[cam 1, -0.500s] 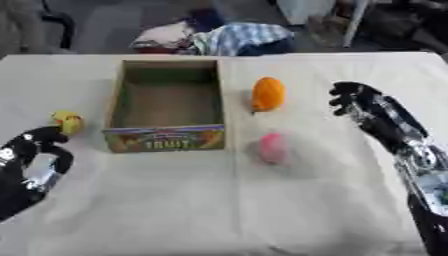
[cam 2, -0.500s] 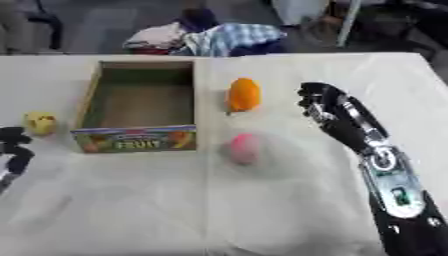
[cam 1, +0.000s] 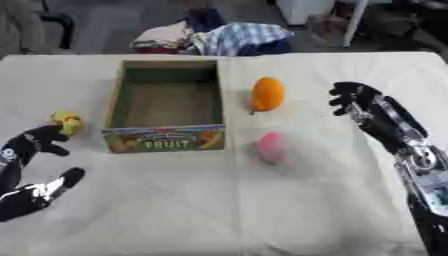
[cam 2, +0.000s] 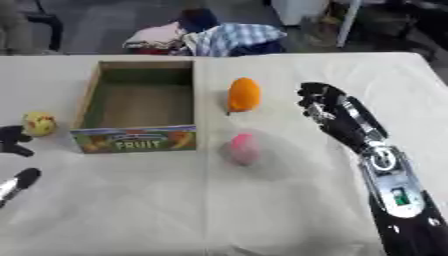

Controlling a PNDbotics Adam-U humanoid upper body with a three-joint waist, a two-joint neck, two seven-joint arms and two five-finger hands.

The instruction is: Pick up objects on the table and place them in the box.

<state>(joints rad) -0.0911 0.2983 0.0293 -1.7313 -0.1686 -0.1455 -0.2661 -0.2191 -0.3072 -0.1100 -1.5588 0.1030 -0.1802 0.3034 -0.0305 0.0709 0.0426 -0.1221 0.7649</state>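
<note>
- Right hand [cam 2: 337,117], fingers relaxed and empty, hangs beside the orange fruit [cam 1: 267,93]; approach sideways, cupping it.
- Left hand [cam 1: 31,150] open near the yellow object [cam 1: 66,121].
- Lift clear over the box [cam 1: 118,97] wall.

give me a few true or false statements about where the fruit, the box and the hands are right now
1. The box already holds the orange fruit. False: the box is empty, and the orange fruit lies on the table to its right.
2. The pink fruit lies nearer the camera than the orange fruit. True.
3. The right hand is curled round the orange fruit. False: it is open, to the right of that fruit and apart from it.
4. The yellow fruit sits to the left of the box, outside it. True.
5. The left hand shows near the lower left, close to the yellow fruit. True.
</note>
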